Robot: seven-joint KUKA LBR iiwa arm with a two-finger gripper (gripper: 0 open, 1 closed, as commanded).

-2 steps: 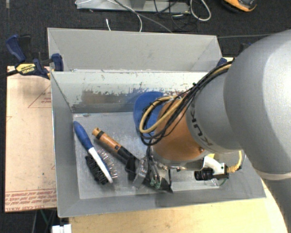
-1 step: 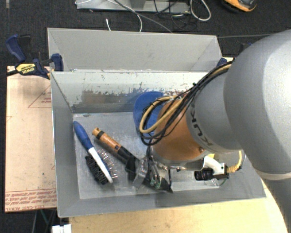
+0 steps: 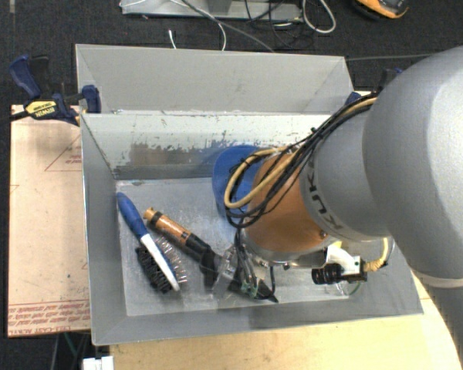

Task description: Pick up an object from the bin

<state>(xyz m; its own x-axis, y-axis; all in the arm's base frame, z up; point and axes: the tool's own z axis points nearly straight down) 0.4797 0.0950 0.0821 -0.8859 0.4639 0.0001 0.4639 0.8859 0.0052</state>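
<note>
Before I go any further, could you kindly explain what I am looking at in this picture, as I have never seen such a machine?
This is a single camera looking down, somewhat from the side, into a grey metal bin. The big grey shape coming in from the right is a robot arm. The orange cover and the cables are parts of the arm. At its tip is the gripper, the robot's hand, now low in the bin near the front wall.

A brush with a blue handle and black bristles lies at the left. Beside it lies a brown stick-shaped tool, whose black end points toward the gripper. A blue round thing sits behind the arm, partly hidden.

I cannot tell whether the gripper holds anything.
</note>
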